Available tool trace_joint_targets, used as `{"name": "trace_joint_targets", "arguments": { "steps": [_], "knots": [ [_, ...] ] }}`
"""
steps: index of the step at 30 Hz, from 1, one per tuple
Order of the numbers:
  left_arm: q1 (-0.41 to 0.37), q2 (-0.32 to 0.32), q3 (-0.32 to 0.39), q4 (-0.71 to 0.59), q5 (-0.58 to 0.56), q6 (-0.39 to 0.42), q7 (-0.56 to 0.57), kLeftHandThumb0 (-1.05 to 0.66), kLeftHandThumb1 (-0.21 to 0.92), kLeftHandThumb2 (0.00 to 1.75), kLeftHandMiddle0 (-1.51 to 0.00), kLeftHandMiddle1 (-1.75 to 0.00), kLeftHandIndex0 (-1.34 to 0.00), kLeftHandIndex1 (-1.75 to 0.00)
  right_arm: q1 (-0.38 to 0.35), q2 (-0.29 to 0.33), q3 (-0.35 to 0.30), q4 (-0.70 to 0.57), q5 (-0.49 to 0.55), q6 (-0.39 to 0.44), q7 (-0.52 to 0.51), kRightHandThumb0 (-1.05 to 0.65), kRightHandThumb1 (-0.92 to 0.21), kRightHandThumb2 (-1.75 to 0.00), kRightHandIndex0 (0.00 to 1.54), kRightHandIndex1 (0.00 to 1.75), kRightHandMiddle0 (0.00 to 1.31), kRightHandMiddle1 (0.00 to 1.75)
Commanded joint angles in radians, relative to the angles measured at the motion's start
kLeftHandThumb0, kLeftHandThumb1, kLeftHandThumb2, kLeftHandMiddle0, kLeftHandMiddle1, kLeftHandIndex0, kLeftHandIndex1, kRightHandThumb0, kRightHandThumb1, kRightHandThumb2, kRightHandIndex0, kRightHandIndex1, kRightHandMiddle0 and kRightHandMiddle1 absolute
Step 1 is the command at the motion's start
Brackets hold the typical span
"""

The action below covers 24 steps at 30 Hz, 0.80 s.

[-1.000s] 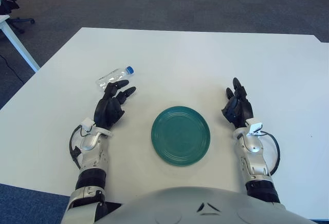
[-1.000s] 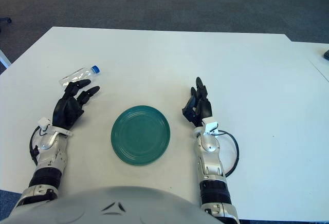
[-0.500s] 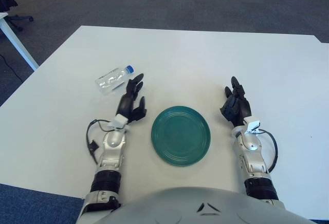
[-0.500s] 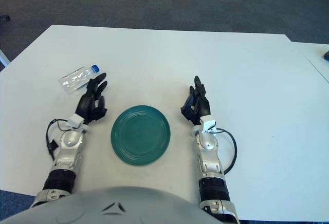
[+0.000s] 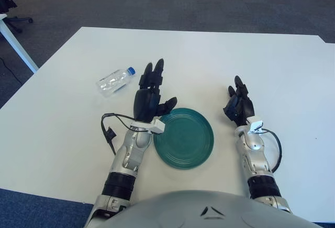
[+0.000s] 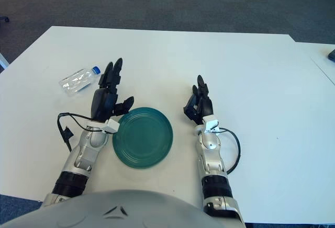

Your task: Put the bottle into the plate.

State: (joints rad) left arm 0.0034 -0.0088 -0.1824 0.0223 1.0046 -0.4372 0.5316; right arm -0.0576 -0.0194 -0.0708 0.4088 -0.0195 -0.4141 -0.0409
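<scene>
Since earlier, left hand (image 5: pixel 150 94) has swung right and risen, fingers spread, empty, beside water bottle (image 5: pixel 115 80); green plate (image 5: pixel 184 137) bare. Reach step: next, close around bottle. Right hand (image 5: pixel 238 105) idle, relaxed.

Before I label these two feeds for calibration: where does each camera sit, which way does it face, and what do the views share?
Left eye view: on the head, looking forward and down at the white table; both forearms, open left hand, right hand and torso edge show.
Right eye view: same head, slightly to the right, same downward aim; same body parts show.
Shared: the lying bottle, the green plate and both hands.
</scene>
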Motion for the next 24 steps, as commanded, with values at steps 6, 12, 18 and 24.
{"name": "trace_joint_targets", "arguments": {
  "steps": [6, 12, 18, 24],
  "knots": [
    [-0.057, 0.085, -0.073, -0.088, 0.052, -0.035, 0.098, -1.04, 0.92, 0.95, -0.05, 0.00, 0.00, 0.00, -0.050, -0.022, -0.018, 0.294, 0.005, 0.004, 0.009, -1.05, -0.92, -0.99, 0.00, 0.00, 0.03, 0.03],
    [-0.072, 0.104, -0.087, -0.091, -0.006, -0.030, 0.067, -1.04, 0.92, 0.95, -0.04, 0.00, 0.00, 0.00, -0.073, -0.030, -0.023, 0.356, 0.008, -0.025, 0.013, -1.05, -0.92, -0.99, 0.00, 0.00, 0.03, 0.04],
    [-0.112, 0.107, -0.094, -0.089, -0.025, 0.005, 0.047, -1.05, 0.92, 0.97, -0.03, 0.00, 0.00, 0.00, -0.085, -0.035, -0.029, 0.396, 0.013, -0.044, 0.020, -1.05, -0.92, -0.98, 0.00, 0.00, 0.02, 0.04],
    [-0.210, 0.141, -0.069, -0.038, -0.025, 0.064, 0.025, -1.05, 0.92, 0.94, -0.02, 0.00, 0.00, 0.00, -0.096, -0.045, -0.037, 0.433, 0.015, -0.053, 0.027, -1.05, -0.92, -0.98, 0.00, 0.00, 0.02, 0.05]
  ]
}}
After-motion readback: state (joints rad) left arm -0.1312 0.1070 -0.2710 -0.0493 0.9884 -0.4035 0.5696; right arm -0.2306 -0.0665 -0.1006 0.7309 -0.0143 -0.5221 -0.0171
